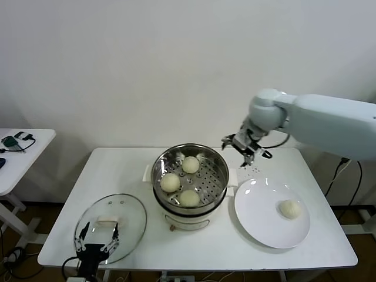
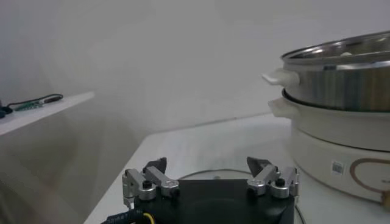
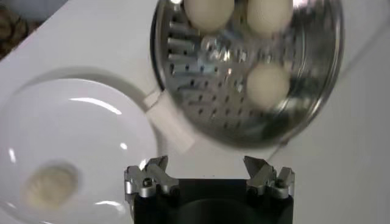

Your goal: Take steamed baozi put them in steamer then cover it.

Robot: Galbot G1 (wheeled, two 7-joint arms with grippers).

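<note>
Three cream baozi [image 1: 179,181] in steel steamer [image 1: 218,161]; fourth baozi [image 1: 289,208] outside; glass cover [image 1: 133,220] flat beside steamer.

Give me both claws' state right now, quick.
Left claw: open, empty, low at the table's near edge by the cover.
Right claw: open, empty, above the table between steamer and plate.

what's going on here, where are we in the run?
Loading buns into the steamer. Three baozi already sit in the basket; the fourth baozi is on the white plate. The right hand is open and empty, above the table behind the plate and beside the steamer. The left hand waits open at the near table edge, by the glass lid, which lies flat on the table, not on the steamer.
</note>
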